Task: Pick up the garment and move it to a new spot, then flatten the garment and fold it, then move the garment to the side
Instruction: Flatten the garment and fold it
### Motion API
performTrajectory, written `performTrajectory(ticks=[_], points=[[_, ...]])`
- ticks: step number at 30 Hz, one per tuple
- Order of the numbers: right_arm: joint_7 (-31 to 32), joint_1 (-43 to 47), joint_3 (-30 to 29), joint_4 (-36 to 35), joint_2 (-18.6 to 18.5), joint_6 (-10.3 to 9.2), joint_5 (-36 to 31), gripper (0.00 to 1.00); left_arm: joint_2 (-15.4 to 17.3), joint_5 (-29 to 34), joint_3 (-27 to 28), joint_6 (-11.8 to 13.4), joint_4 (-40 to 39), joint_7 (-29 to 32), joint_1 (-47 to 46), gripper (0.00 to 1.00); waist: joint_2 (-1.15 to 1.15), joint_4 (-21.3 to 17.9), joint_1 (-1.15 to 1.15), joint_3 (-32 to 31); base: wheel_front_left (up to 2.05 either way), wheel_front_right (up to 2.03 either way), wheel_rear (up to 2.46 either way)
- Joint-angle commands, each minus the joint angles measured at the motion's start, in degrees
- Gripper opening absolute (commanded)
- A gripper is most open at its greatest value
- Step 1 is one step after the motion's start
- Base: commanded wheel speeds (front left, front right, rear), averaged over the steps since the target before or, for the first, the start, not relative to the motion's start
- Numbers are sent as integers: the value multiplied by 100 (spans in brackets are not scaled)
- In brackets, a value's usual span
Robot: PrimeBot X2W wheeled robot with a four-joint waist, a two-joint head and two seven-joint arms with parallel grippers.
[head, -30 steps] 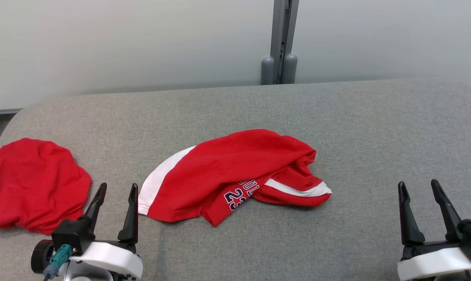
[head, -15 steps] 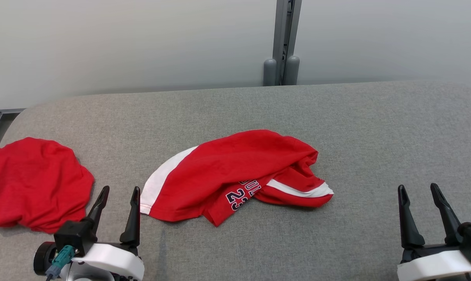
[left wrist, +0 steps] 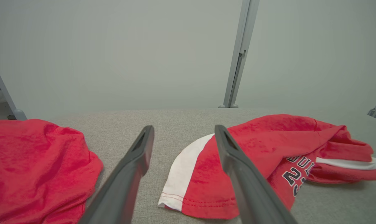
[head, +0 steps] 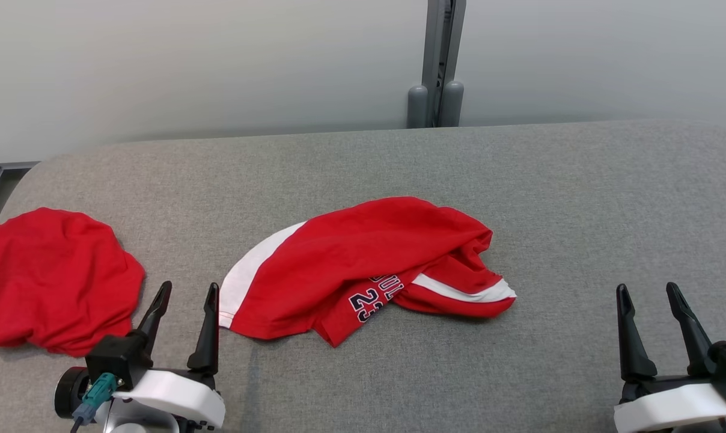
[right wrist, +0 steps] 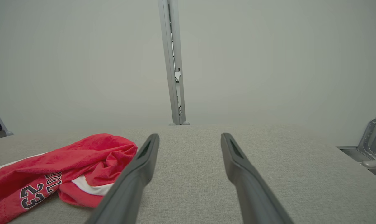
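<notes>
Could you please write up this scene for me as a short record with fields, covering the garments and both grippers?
surface: grey padded table
centre garment: red jersey with white stripes and the number 23, crumpled, mid-table
other item: plain red garment, bunched at the table's left end
left gripper: jaws open, empty, between the two garments
right gripper: jaws open, empty, right of the jersey and apart from it
task stage: nothing picked up yet
</notes>
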Motion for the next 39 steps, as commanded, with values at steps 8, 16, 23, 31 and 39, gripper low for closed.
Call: performTrajectory(ticks=[8,16,23,31,39], points=[[-30,-239,45,265,-134,3,193,100,-37,-29,-63,-20,-46,-6,-302,100,0,124,0,264,0,0,0],[-30,-810,437,716,-407,3,447,100,-167,10,-204,-90,-29,-7,-676,100,0,331,0,731,0,0,0],[225,-1950,1127,1285,-817,3,982,100,-316,61,-326,-192,52,-9,-1132,100,0,604,0,1214,0,0,0],[1153,-3163,2341,1782,-1502,3,1817,100,-436,140,-308,-277,99,-9,-1411,100,0,909,0,1481,0,0,0],[2494,-3756,3615,2048,-2265,3,2910,100,-619,243,-259,-363,89,-10,-1497,100,0,1204,0,1585,0,0,0]])
